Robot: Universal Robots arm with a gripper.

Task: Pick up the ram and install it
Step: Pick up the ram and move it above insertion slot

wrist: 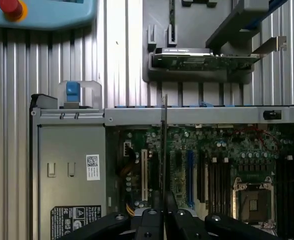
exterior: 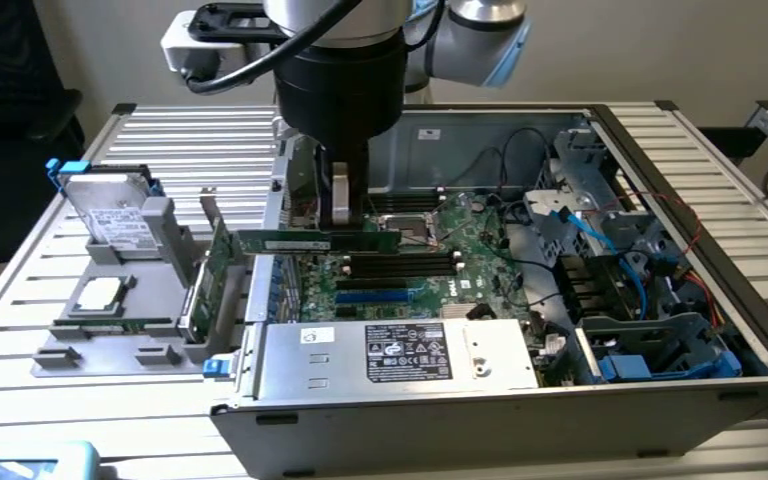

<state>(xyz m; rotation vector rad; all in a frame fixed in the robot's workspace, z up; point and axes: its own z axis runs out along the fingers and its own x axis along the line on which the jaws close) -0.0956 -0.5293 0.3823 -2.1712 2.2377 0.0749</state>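
— Ram (exterior: 317, 241), where is it?
— Held level over the motherboard (exterior: 418, 268), inside the open computer case (exterior: 491, 425).
— And the jaws?
— Nearly together; the gripper (exterior: 339, 222) is clamped on its upper edge.

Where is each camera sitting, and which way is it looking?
Exterior view: off the arm, above the table, looking down into the open computer case; the robot's arm shows, its jaws shut on the ram.
Wrist view: on the wrist, looking down past the jaws at the motherboard; the black jaws show, pinching the ram, seen edge-on.
Both share: the ram, the motherboard and the silver power supply.
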